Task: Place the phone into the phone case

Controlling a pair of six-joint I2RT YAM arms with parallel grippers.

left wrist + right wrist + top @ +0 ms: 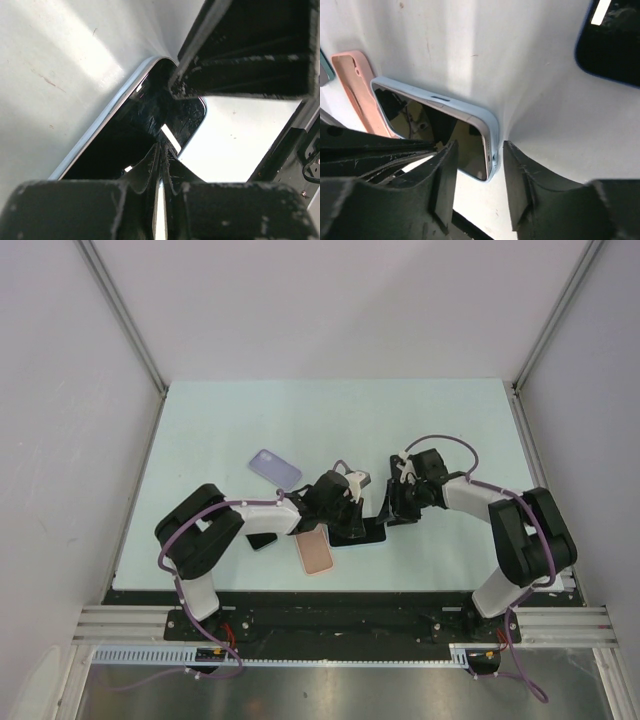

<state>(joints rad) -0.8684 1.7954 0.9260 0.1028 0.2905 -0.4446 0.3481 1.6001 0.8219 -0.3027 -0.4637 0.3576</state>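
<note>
The phone lies flat on the worktop between the 2 arms. It sits in the light-blue phone case, at least at the end in view, with its long axis running roughly left to right. The right fingers stand part open astride that end's corner, 1 over the screen and 1 just beyond the rim. The left fingers are closed together, tips on the screen nearer the left end. Both arms are equally near, so any remaining seating likely needs only downward pressure.
</note>
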